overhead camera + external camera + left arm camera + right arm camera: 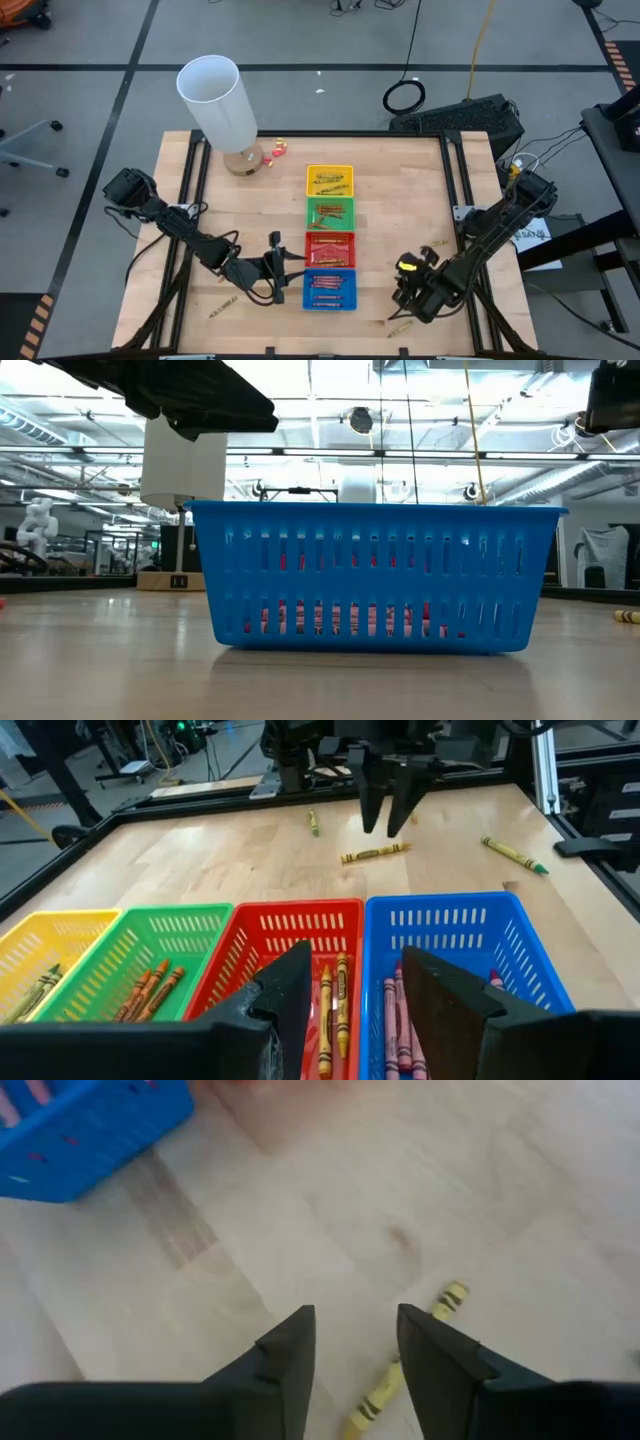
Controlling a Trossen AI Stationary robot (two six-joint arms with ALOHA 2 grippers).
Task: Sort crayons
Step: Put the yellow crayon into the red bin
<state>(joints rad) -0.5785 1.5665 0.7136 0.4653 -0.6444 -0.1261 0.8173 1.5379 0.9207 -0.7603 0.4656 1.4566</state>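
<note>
Four trays stand in a row: yellow (pixel 329 180), green (pixel 329 212), red (pixel 329 248) and blue (pixel 329 290), each holding crayons. My left gripper (pixel 290 265) is open and empty, its fingers (pixel 355 965) over the wall between the red tray (pixel 290 935) and the blue tray (pixel 450 935). My right gripper (pixel 403 297) is open and points down, just above a yellow crayon (pixel 400 1380) that lies flat on the table to the right of the blue tray. It does not touch the crayon. The same crayon shows in the left wrist view (pixel 375 852).
Loose crayons lie on the table at the right (pixel 435 243), (pixel 515 854), at the near left (pixel 225 308) and one more near the right arm (pixel 313 822). A white cylinder (pixel 218 100) stands at the far left. The table has a dark raised frame (pixel 455 180).
</note>
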